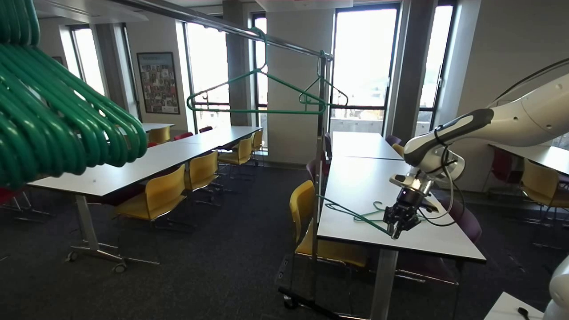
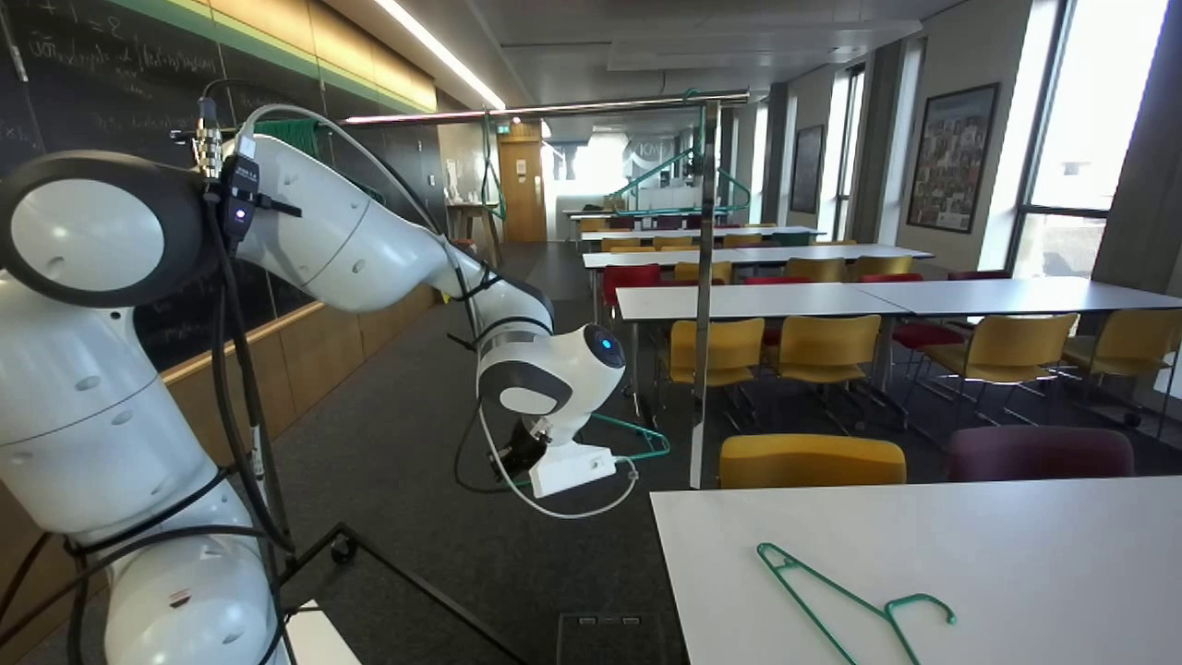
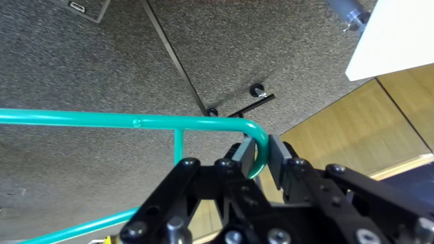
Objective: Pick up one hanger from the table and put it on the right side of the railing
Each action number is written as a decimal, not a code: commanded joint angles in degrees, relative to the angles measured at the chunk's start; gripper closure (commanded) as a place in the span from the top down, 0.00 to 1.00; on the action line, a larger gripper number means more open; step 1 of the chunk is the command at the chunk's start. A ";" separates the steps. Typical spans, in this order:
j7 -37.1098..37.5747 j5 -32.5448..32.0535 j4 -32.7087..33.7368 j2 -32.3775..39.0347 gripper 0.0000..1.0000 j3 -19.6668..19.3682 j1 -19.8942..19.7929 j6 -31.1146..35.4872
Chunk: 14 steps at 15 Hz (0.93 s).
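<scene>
And the hanger (image 3: 152, 121) is held! One rounded corner is pinched between the pads (image 3: 278, 156) of the gripper (image 3: 261, 152), out over the floor (image 3: 84, 162) and off the table (image 2: 1016, 526) (a second hanger (image 2: 836, 583) is seen lying there). Height is wanted now: the hook, not clearly seen, should be carried above the right side of the railing (image 2: 572, 107), the sag from that corner grip allowed for, then eased down over it. Release should be delayed until the weight is taken.
</scene>
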 commanded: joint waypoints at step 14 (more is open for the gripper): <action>-11.38 12.94 40.35 26.27 0.04 -3.42 -1.05 -40.25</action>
